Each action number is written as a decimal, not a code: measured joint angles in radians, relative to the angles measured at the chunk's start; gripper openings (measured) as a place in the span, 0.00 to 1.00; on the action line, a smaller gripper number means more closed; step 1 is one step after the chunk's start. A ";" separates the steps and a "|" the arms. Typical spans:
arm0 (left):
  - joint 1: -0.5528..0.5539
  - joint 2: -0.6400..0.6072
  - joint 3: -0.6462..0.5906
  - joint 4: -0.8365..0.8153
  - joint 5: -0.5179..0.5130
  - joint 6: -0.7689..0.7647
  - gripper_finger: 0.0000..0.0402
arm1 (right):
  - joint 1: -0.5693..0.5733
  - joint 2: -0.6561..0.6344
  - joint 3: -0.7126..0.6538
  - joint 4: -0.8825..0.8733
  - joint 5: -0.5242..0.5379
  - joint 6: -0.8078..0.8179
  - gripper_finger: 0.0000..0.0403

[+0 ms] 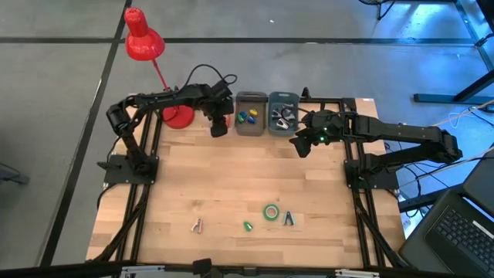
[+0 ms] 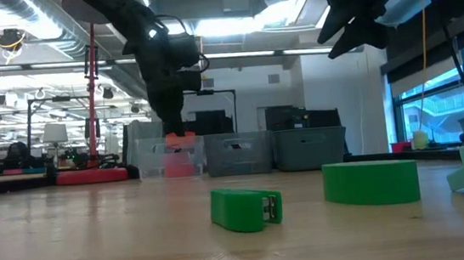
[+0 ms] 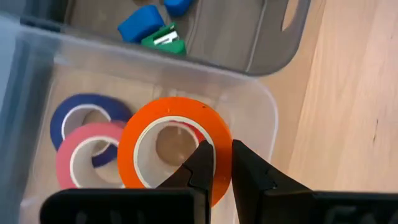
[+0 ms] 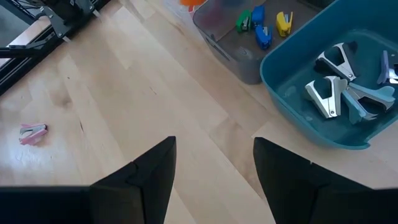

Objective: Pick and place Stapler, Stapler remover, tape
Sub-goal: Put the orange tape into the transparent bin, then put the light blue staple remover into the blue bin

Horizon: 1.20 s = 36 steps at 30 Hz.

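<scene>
From above, my left gripper [image 1: 219,123] hangs at the far edge of the table, just beside the grey bin [image 1: 251,123], with a speck of orange at its tip. My right gripper [image 1: 302,144] hovers in front of the teal bin [image 1: 284,103]. The green tape roll [image 1: 271,211] lies on the near side of the table, well apart from both grippers, with a small green stapler [image 1: 248,226] and a dark stapler remover [image 1: 289,219] just beside it and a pink stapler [image 1: 197,225] farther to the left. I judge my right gripper the nearer one to the green roll.

At table height, the green roll [image 2: 370,181] lies flat, hole upward, so it has no long axis to line up with.

Through my left wrist camera, my fingers [image 3: 202,163] pinch the wall of an orange tape roll [image 3: 174,149], one inside the core and one outside, right above a clear bin [image 3: 264,118] holding a blue and a pink roll.

Through my right wrist camera, my fingers [image 4: 152,165] stand wide apart with nothing between them.
</scene>
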 joint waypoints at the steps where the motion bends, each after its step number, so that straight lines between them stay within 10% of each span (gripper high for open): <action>1: -0.001 0.004 0.000 0.009 0.001 0.002 0.07 | 0.000 0.000 0.000 0.000 0.000 0.000 0.54; 13: -0.009 0.122 0.002 0.042 0.019 0.027 0.08 | 0.000 0.000 0.000 0.001 0.000 0.004 0.54; 28: -0.009 -0.012 0.098 -0.167 0.021 -0.090 0.62 | 0.000 0.000 0.000 -0.041 0.000 -0.005 0.54; 36: -0.117 -0.245 -0.016 -0.259 0.294 -0.417 0.67 | 0.004 0.000 0.000 -0.160 -0.007 0.048 0.54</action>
